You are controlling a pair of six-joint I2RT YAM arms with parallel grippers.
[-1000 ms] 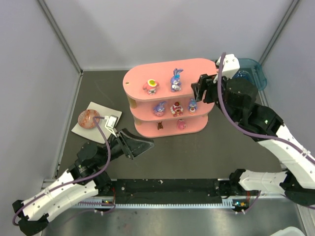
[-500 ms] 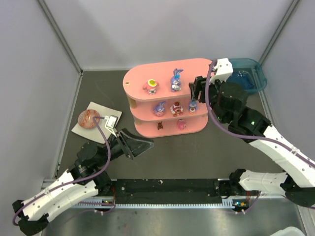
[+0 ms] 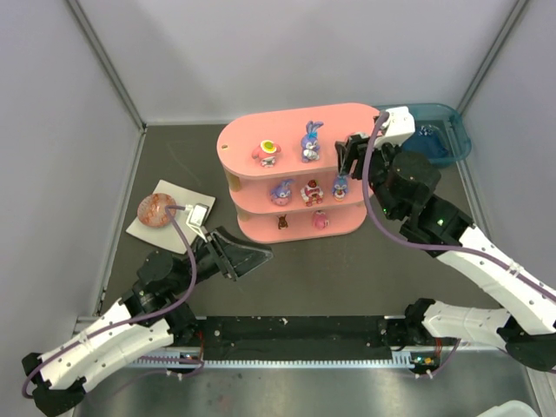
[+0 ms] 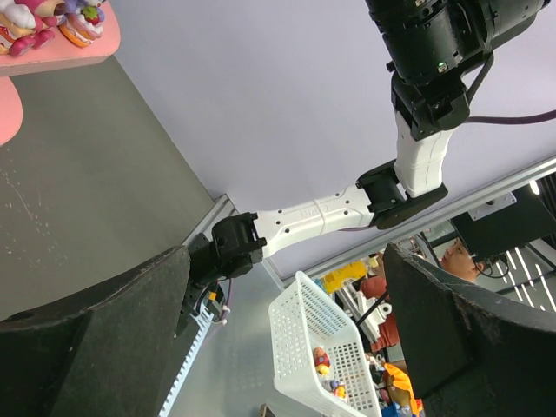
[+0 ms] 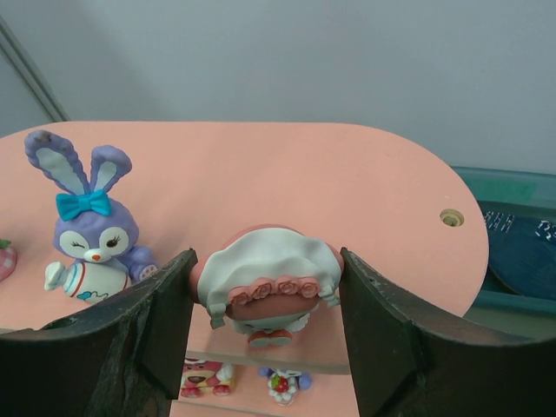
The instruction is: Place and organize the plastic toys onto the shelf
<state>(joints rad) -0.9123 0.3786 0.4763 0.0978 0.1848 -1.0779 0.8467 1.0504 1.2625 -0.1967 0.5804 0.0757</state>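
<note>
The right end effector [image 3: 347, 156] is clamped on a white-capped pink toy [image 5: 269, 282]. The wrist view shows a dark finger [image 5: 161, 326] pressed against each side of the toy, which is held just above the right half of the top tier of the pink shelf [image 3: 278, 122]. A second ago this arm reached in from farther right, with its white wrist housing over the teal bin [image 3: 453, 132]. Since then it has swung left and tucked closer to the shelf's rounded right end, though the fingertips shifted only slightly. Nothing on the shelf has changed. The purple bunny [image 3: 310, 142] and a pink figure with a yellow top [image 3: 268, 153] stand on the top tier, left of the held toy. Three toys sit on the middle tier, the rightmost a small blue one [image 3: 340, 184], and two more sit on the bottom tier. The left end effector [image 3: 246, 254] has not moved. It hangs high over the tabletop [image 3: 347, 269] in front of the shelf, its fingers spread wide with nothing between them. Behind it, the speckled ball [image 3: 156, 209] rests on its white plate [image 3: 139, 228].
</note>
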